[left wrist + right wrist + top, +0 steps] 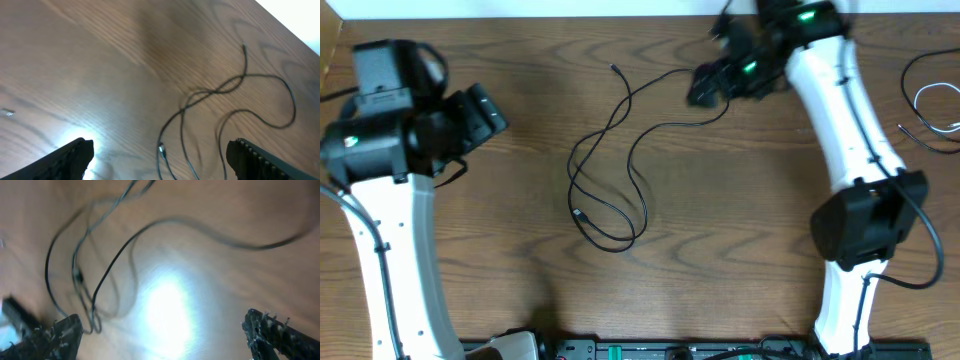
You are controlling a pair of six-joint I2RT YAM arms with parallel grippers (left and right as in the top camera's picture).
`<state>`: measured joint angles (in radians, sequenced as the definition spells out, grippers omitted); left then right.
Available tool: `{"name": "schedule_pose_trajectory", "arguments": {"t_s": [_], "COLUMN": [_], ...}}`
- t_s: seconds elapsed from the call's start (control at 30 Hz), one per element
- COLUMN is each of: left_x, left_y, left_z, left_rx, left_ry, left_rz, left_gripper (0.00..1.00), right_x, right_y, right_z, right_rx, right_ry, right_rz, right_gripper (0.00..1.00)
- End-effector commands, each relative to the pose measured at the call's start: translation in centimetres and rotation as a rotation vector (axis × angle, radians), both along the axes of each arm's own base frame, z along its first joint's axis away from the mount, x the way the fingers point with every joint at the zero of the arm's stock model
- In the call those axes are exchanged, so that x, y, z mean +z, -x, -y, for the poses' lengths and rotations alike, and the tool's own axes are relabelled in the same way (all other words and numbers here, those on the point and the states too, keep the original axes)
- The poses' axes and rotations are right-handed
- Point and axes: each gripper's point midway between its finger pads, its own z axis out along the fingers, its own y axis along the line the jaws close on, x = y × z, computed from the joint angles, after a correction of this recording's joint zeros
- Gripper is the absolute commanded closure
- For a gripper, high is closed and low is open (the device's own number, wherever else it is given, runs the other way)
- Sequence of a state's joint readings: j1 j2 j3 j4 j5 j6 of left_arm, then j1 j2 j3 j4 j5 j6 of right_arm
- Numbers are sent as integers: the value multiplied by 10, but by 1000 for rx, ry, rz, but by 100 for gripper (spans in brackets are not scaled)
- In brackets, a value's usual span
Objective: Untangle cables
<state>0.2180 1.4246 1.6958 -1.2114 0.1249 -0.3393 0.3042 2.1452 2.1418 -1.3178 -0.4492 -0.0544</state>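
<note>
Both sets of jaws released and empty: left jaws over bare wood at the left of the counter [520,290], right jaws by the far edge over a bend of the black cable [632,165]. Its loose loops mid-counter, open wood all round, well apart from the white cable [932,97] at the right edge. White cable in the overhead view only; small plug [161,148] sharp from the left wrist, blurred from the right.

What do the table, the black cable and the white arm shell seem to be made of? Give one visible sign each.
Table: wood or wood-look laminate, brown with a slight sheen; grain streaks and light glare show.
Black cable: likely a rubber or plastic sheath, smooth; it lies in soft loops.
White arm shell: probably moulded plastic, fairly glossy; smooth, even surface.
</note>
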Motion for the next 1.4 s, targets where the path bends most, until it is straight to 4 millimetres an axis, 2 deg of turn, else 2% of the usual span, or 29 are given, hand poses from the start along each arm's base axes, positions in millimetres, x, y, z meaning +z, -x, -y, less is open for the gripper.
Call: {"name": "schedule_pose_trajectory", "arguments": {"t_s": [0.0,0.1,0.27,0.4,0.53,0.6,0.73,0.9,1.1,1.2,1.37], "left_x": [-7,-10,-14,-15,-15,-15,-15,-16,-16,-17,-18], "left_y": [0,0,2,3,3,3,3,3,2,3,3], "left_z": [-18,-29,-42,-44,-44,-44,-44,-44,-44,-44,-44], "left_rx": [40,72,110,102,102,99,92,92,92,92,92], "left_ry": [-3,1,5,-3,-3,-5,-9,-8,-8,-7,-7], "left_rz": [-27,-39,-50,-54,-55,-55,-56,-57,-58,-61,-62], "left_gripper": [9,9,9,9,9,9,9,9,9,9,9], "right_x": [-22,-37,-63,-81,-101,-102,-85,-66,-68,-84,-124], "right_y": [31,58,92,111,129,141,160,169,166,159,135], "right_z": [-30,-60,-98,-121,-136,-145,-160,-165,-167,-168,-168], "right_rx": [116,211,319,384,402,433,539,617,627,590,425], "right_ry": [5,-19,-22,-25,-58,-141,-377,-525,-517,-401,-119], "right_rz": [-61,-103,-122,-108,-133,-170,-215,-208,-179,-149,-63], "right_gripper": [1,1,1,1,1,1,1,1,1,1,2]}}
